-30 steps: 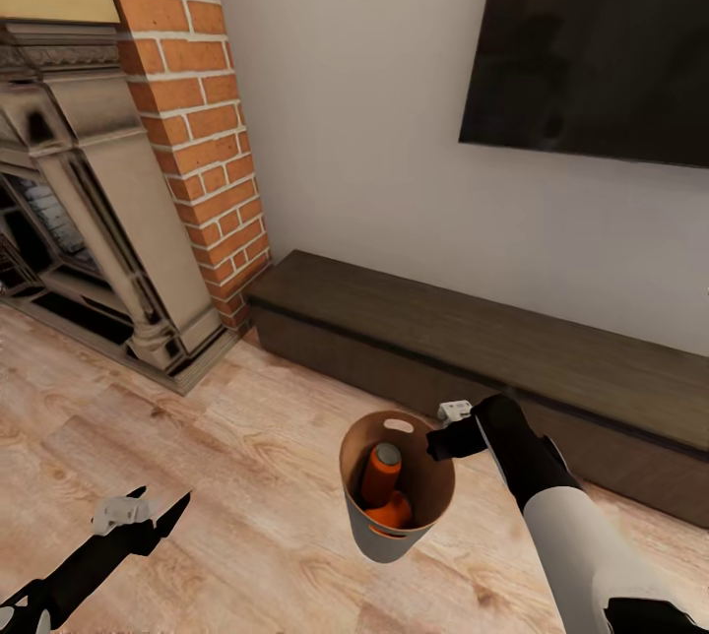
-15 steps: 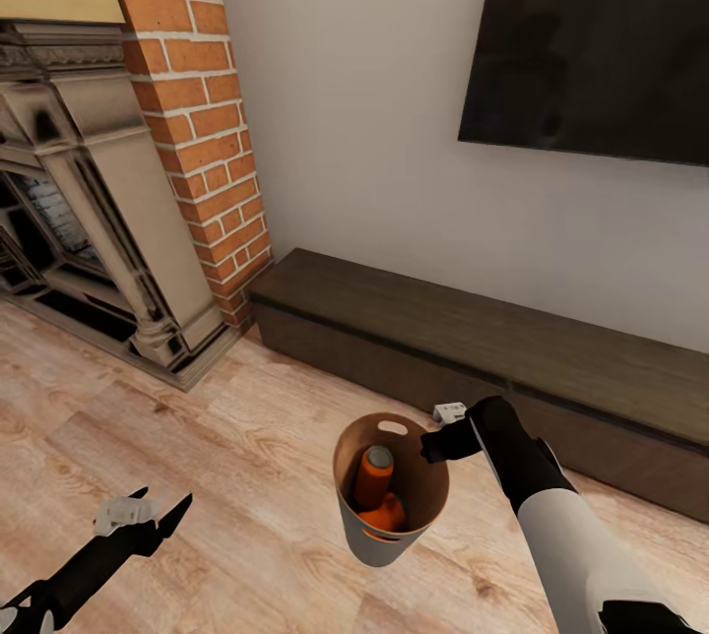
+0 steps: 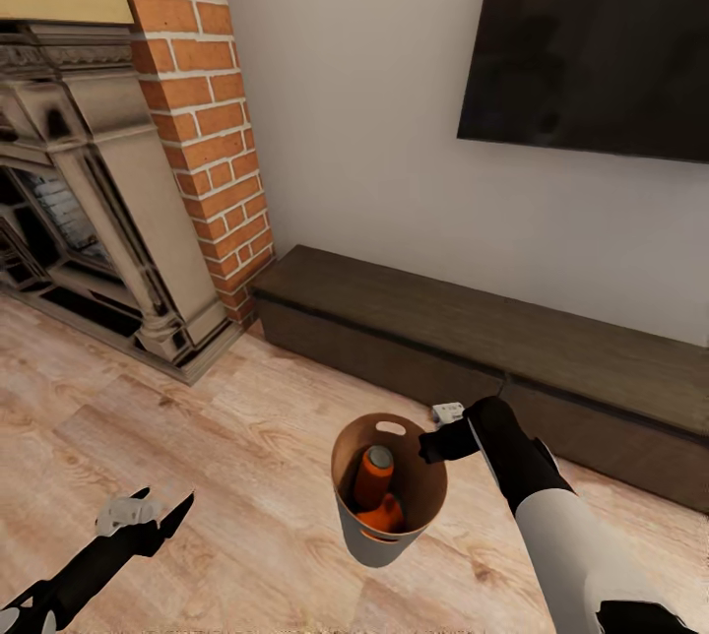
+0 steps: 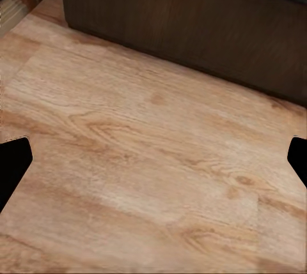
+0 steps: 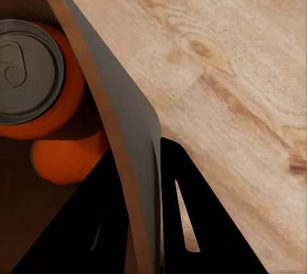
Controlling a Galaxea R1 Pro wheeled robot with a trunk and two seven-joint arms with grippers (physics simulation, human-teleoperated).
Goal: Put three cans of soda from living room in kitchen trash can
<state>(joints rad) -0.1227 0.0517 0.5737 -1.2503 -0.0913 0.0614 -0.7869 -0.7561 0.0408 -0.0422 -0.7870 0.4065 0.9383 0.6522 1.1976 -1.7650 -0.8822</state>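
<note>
The grey pail with a tan-brown inside, the trash can (image 3: 384,536), hangs above the wood floor, held by its rim in my right gripper (image 3: 433,445). Two orange soda cans (image 3: 374,481) lie inside it; one stands upright with its grey top (image 5: 25,69) showing, the other (image 5: 67,159) lies below it. The blue can is hidden or out of view. In the right wrist view the fingers (image 5: 185,216) clamp the pail wall (image 5: 125,127) between them. My left gripper (image 3: 158,513) hangs open low over the floor, with nothing between its fingertips (image 4: 13,162).
A red brick chimney (image 3: 202,122) with a fireplace (image 3: 89,211) stands at the left. A dark low bench (image 3: 473,339) runs along the white wall under a black screen (image 3: 591,33). Wood floor (image 3: 226,437) lies below.
The whole view has shifted slightly as the camera moved. The pail with the cans sits a little lower and further left in the picture; both grippers keep their states.
</note>
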